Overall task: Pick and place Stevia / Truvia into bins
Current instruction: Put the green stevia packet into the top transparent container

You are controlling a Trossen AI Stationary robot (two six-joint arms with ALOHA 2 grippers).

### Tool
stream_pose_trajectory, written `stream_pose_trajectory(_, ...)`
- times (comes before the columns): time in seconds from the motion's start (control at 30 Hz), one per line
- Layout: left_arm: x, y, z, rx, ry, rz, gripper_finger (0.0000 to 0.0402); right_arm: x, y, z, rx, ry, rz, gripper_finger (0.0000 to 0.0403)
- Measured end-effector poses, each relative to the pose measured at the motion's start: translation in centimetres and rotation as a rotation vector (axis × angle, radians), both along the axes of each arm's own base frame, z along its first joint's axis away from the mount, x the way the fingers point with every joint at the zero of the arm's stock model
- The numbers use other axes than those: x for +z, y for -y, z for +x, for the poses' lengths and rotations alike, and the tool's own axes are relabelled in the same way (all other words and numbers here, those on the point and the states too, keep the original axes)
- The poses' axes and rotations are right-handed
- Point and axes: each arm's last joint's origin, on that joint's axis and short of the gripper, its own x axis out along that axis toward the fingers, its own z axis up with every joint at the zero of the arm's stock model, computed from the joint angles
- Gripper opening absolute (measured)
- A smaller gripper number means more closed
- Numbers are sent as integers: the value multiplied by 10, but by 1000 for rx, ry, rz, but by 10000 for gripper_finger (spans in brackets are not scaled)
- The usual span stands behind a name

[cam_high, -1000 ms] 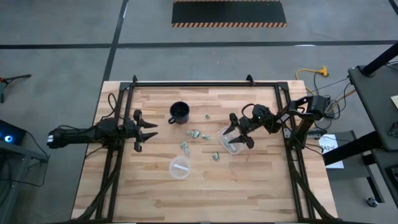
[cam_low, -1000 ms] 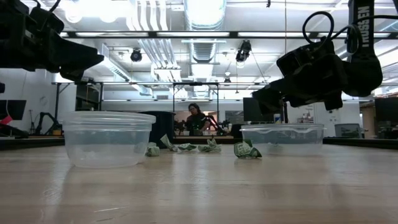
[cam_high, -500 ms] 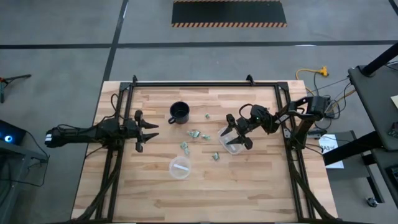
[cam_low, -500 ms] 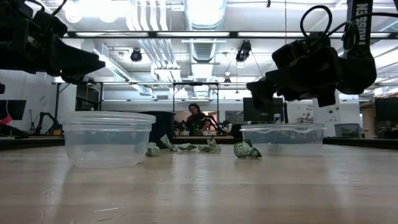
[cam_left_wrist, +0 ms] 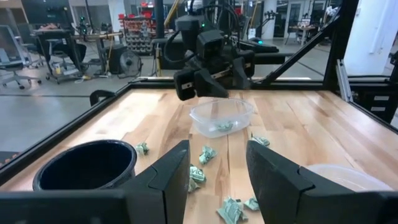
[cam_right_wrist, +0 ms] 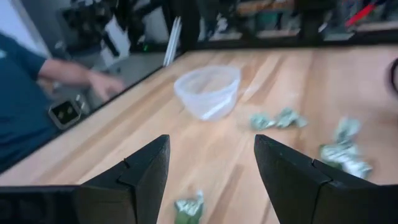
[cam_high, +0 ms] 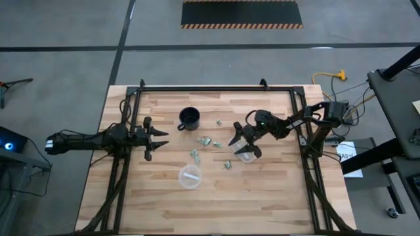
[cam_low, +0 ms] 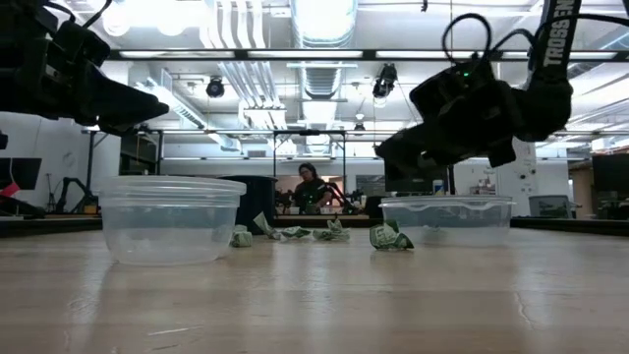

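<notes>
**Right arm poised over the oblong tub**

High view shows the right gripper [cam_high: 239, 139], jaws spread and empty, hovering at the oblong clear plastic tub [cam_high: 245, 149], likely heading for more. Crumpled pale green paper sachets [cam_high: 206, 141] lie scattered on the wooden tabletop [cam_high: 262, 196] between the black mug [cam_high: 189, 118] and round clear tub [cam_high: 189, 176]. The left gripper [cam_high: 155, 137] waits, jaws parted.

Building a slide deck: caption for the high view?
Right gripper open above the oblong bin; green sachets scattered on the table.

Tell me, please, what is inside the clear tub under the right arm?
The oblong tub holds at least one green sachet, seen through its wall. The right gripper hovers over it, hiding the rest from above.
</notes>
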Motion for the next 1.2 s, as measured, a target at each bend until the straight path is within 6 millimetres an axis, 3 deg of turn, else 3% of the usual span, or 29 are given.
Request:
stream_pose_trajectory(0.27,-2,0,1,0,-23,-1,141,5,-24,24,100,-113,-133,224)
stream_pose_trajectory(0.5,-3,0,2,0,-35,-1,141,31,-50,30,-69,-375,-452,224)
stream_pose_trajectory(0.73,-3,0,2,0,-33,-1,141,51,-75,36,-142,-446,-526,224)
stream_pose_trajectory(1.2,-4,0,2,0,-43,-2,141,39,-101,72,-76,-705,-582,224)
